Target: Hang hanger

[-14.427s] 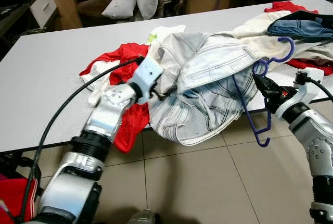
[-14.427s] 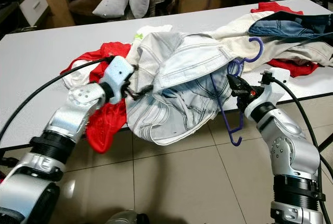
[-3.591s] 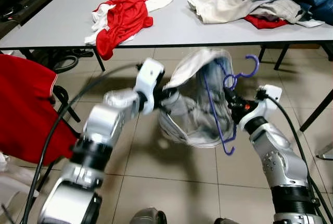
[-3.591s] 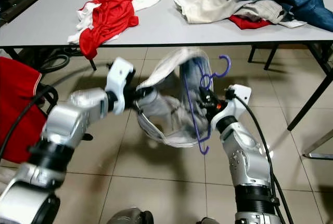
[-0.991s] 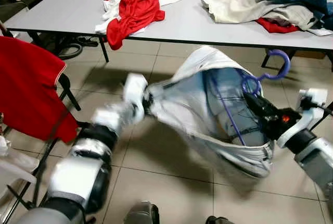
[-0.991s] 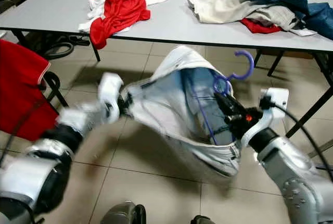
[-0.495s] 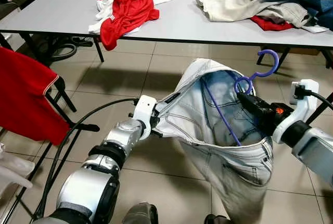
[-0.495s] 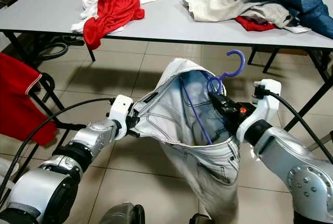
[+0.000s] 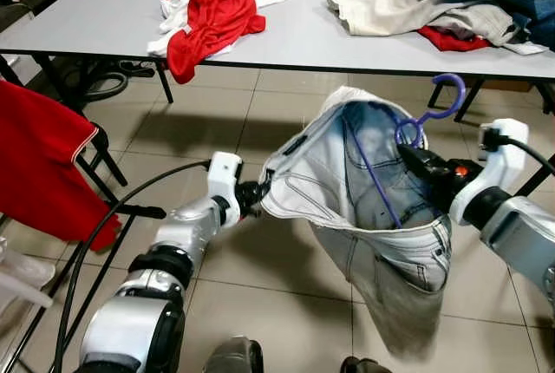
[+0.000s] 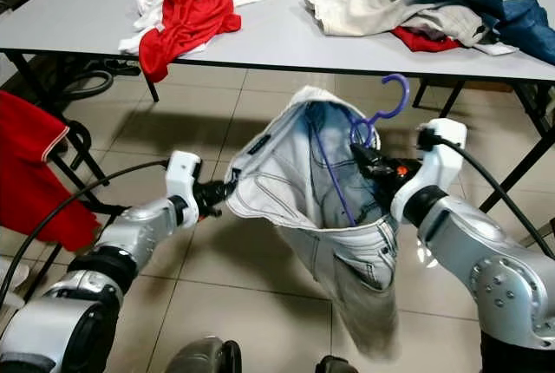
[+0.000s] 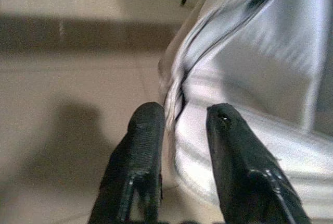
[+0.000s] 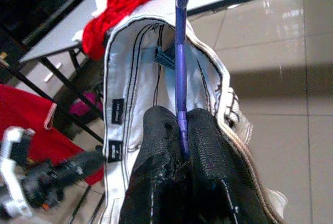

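A pair of light blue jeans [image 9: 381, 256] hangs over the tiled floor in front of me, waist stretched open, one leg dangling down. My left gripper [image 9: 253, 195] is open around the waistband's left edge; in the left wrist view the band [image 11: 174, 96] runs between the two black fingers [image 11: 145, 130]. My right gripper [image 9: 409, 156] is at the waist's right side, shut on a purple hanger [image 12: 180, 41]. The hanger's bar slants down inside the jeans and its hook [image 9: 448, 95] sticks up above the waistband.
A grey table [image 9: 104, 17] stands behind, carrying a red shirt [image 9: 212, 17] and a heap of beige and denim clothes [image 9: 434, 4]. A red garment [image 9: 39, 165] hangs on a dark frame at my left. Table legs [image 9: 165, 87] stand close behind the jeans.
The jeans are still swinging. My left gripper has drawn slightly left. The right gripper still holds the hanger.
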